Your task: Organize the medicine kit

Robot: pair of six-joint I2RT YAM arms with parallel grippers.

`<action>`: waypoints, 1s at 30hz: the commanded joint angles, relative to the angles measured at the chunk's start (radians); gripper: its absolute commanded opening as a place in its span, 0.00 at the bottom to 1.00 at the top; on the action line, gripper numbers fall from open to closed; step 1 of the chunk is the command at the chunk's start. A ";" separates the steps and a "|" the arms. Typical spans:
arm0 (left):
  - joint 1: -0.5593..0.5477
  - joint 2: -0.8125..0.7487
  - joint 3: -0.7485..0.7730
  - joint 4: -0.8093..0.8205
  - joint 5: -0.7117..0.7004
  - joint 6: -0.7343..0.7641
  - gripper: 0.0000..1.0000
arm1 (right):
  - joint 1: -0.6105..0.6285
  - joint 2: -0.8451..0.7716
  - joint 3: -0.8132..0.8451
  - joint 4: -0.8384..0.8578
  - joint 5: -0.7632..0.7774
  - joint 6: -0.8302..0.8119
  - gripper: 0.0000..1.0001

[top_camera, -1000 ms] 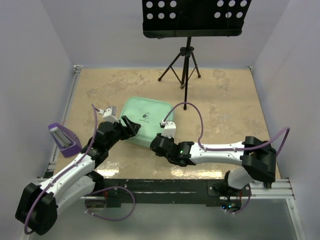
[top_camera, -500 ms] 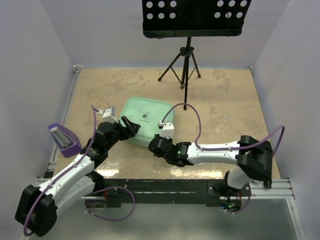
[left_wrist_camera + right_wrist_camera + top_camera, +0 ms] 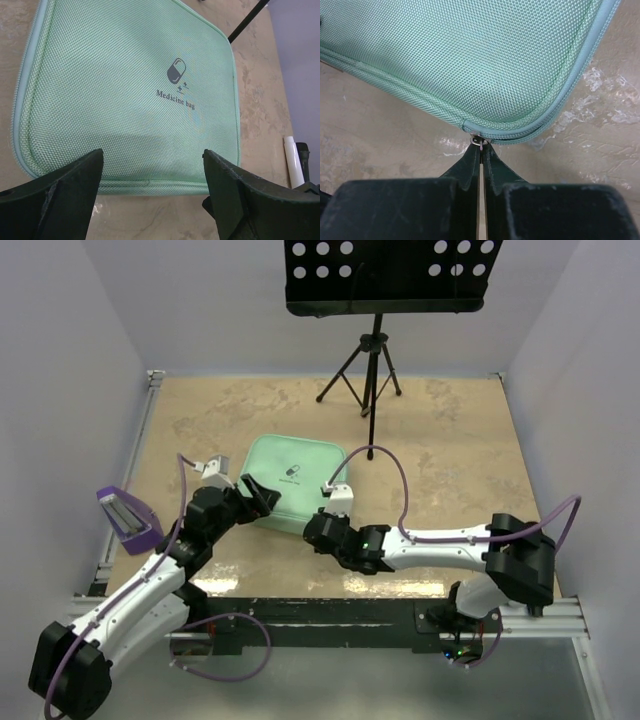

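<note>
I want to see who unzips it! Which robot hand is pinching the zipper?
The right gripper: it is shut on the zipper pull of the medicine kit. The left gripper is wide open, holding nothing.

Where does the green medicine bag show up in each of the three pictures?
Top: medicine bag, middle of the picture.
Left wrist: it fills the upper picture.
Right wrist: upper half; zipper pull at the right tool's tips.
Shared: pill logo, top and left wrist only.

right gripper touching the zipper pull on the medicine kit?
Touching. In the right wrist view, the right gripper is pinched shut on the small metal zipper pull at the corner seam of the medicine kit.
</note>
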 commanded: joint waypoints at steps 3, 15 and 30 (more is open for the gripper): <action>-0.001 -0.094 0.019 -0.179 -0.020 -0.057 0.96 | -0.005 -0.095 -0.029 -0.041 0.095 -0.136 0.00; -0.001 -0.163 -0.026 -0.299 0.102 -0.146 1.00 | 0.001 -0.009 0.048 -0.025 0.059 -0.275 0.00; -0.001 -0.169 0.092 -0.635 0.011 -0.236 1.00 | 0.037 0.160 0.233 0.041 -0.017 -0.390 0.00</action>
